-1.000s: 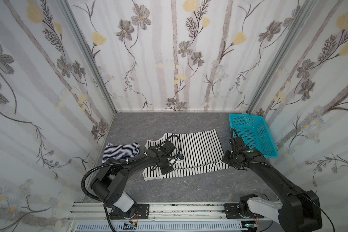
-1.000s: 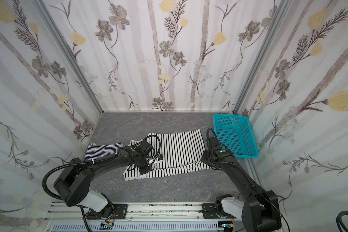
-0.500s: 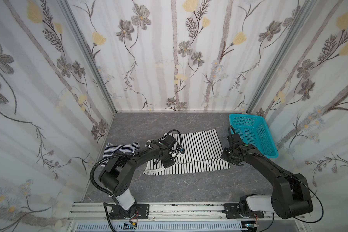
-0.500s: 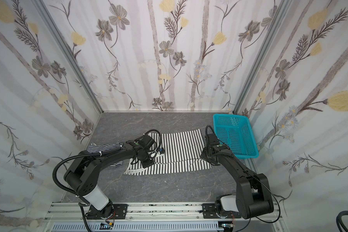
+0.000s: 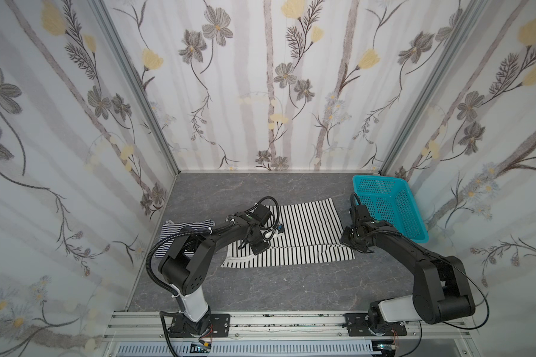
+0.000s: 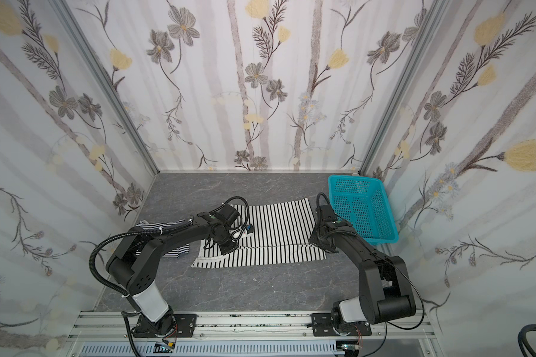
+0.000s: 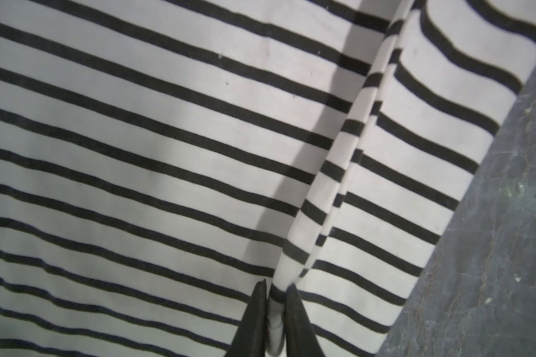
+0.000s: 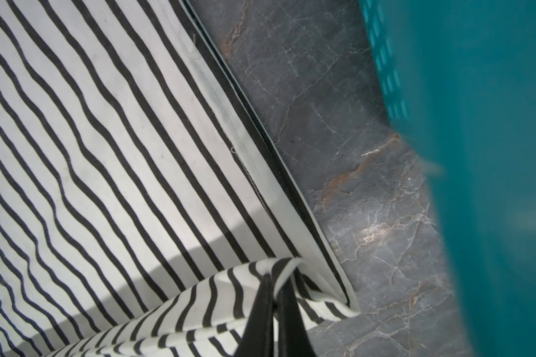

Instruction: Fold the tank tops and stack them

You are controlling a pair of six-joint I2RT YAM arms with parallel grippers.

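Observation:
The white tank top [image 5: 307,228] [image 6: 279,228] with wide black stripes lies mid-table, and a strip along its near side is doubled over. My left gripper [image 5: 258,247] [image 6: 228,247] is low over its left end. In the left wrist view this gripper [image 7: 276,289] is shut on a raised ridge of the striped cloth [image 7: 136,154]. My right gripper [image 5: 350,244] [image 6: 321,244] [image 8: 276,279] is shut on the folded corner at the right end of the top [image 8: 106,154]. The finely striped navy tank top [image 5: 174,235] [image 6: 149,227] lies bunched at the left wall, partly hidden by my left arm.
A turquoise perforated basket [image 5: 387,210] [image 6: 361,210] [image 8: 492,154] stands at the back right, close beside my right wrist. Flowered walls close in the grey marbled table [image 5: 291,287] on three sides. The arm bases sit on a rail along the front edge.
Both grippers have shifted slightly toward the back, keeping hold of the near side of the white top. Its front edge has drawn back a little, and both arms have changed posture.

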